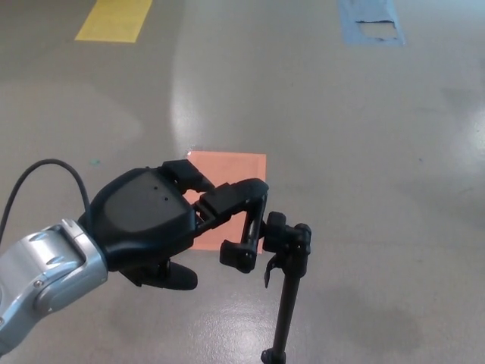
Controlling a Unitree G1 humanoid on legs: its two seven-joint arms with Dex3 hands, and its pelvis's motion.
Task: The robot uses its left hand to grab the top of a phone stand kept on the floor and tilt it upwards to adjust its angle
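The black phone stand (288, 299) rises from the floor at the lower middle of the head view, with a knuckle joint (288, 236) at its top. Its holder bracket (246, 231) hangs tilted to the left of that joint. My left hand (148, 224) comes in from the lower left, level with the bracket. One finger (231, 196) lies stretched over the bracket's upper end and touches it. Another finger (189, 171) points away above, and the thumb (170, 277) sits well below, clear of the bracket. The hand is open. My right hand does not show.
An orange square (235, 168) lies on the grey floor behind the hand. Yellow tape (114, 19) marks the far left and a blue patch (371, 21) the far right. A black cable (42, 167) loops over my left forearm (42, 280).
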